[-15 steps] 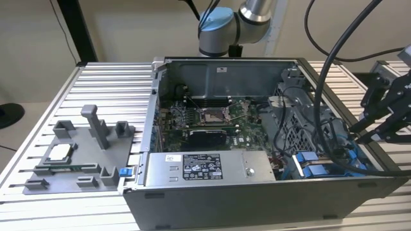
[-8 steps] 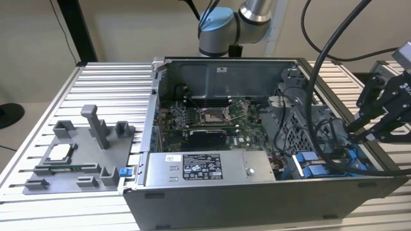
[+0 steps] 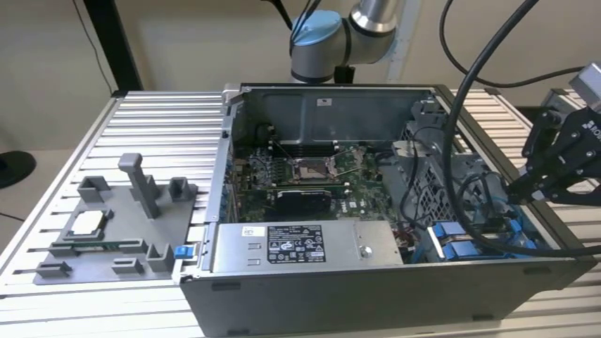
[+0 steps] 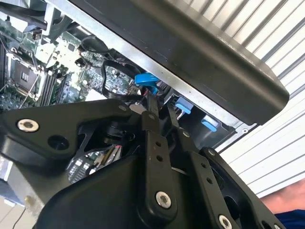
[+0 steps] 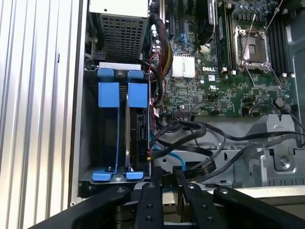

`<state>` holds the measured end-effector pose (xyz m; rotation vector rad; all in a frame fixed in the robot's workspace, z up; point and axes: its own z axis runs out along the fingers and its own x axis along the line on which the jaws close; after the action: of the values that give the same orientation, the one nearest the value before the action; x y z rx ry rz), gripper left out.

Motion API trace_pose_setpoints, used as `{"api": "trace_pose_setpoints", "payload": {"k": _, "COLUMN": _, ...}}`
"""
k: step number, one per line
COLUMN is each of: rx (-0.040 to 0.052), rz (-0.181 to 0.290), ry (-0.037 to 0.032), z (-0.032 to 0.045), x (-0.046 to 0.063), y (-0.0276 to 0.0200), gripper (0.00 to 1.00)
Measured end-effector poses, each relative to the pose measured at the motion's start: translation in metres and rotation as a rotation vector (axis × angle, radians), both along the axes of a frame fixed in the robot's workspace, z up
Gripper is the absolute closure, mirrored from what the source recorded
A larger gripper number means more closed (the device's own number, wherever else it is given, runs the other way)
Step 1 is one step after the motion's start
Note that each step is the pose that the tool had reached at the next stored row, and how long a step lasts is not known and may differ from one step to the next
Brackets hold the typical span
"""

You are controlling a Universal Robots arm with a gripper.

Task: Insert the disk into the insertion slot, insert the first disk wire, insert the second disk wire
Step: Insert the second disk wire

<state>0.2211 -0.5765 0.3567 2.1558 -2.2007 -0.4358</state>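
**Blue-framed disk [image 5: 139, 136] sits in the slot [image 5: 91, 143]**

In the first wrist view the disk stands on edge inside the grey metal slot. Its silver edge and dark underside show between the blue rails, with a blue handle at the end. A second blue frame [image 5: 108, 94] sits just beside it in the same bay. Black cables [image 5: 190, 130] and one pale blue cable [image 5: 174, 157] loop just beside the slot. I cannot tell whether any of them is plugged into the disk.

The gripper [image 5: 165, 171] hangs near one end of the slot. Its two black fingers [image 5: 151, 191] are set narrow, with a slim gap between them, and nothing shows clamped there.

In the exterior view the gripper is at that view's right, above the edge of the open case [image 3: 376, 296]. The board [image 3: 300, 176] lies in the middle of the case, and a grey labelled power supply [image 3: 300, 246] runs along the near wall.

The case stands on a slatted metal table [image 3: 160, 127]. A grey tray [image 3: 103, 239] lies on the table at the exterior view's left, just beside the case.
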Motion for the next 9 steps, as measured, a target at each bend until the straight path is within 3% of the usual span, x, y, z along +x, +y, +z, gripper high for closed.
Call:
{"api": "trace_pose_setpoints", "payload": {"k": 5, "rx": 0.0020, "rz": 0.000, "ry": -0.0010, "z": 0.0000, "x": -0.0009, "y": 0.0000, "gripper": 0.00}}
{"api": "trace_pose_setpoints", "payload": {"k": 6, "rx": 0.0021, "rz": 0.000, "ry": -0.0010, "z": 0.0000, "x": -0.0011, "y": 0.0000, "gripper": 1.00}}
{"api": "trace_pose_setpoints", "payload": {"k": 9, "rx": 0.0020, "rz": 0.000, "ry": -0.0010, "z": 0.0000, "x": -0.0014, "y": 0.0000, "gripper": 1.00}}
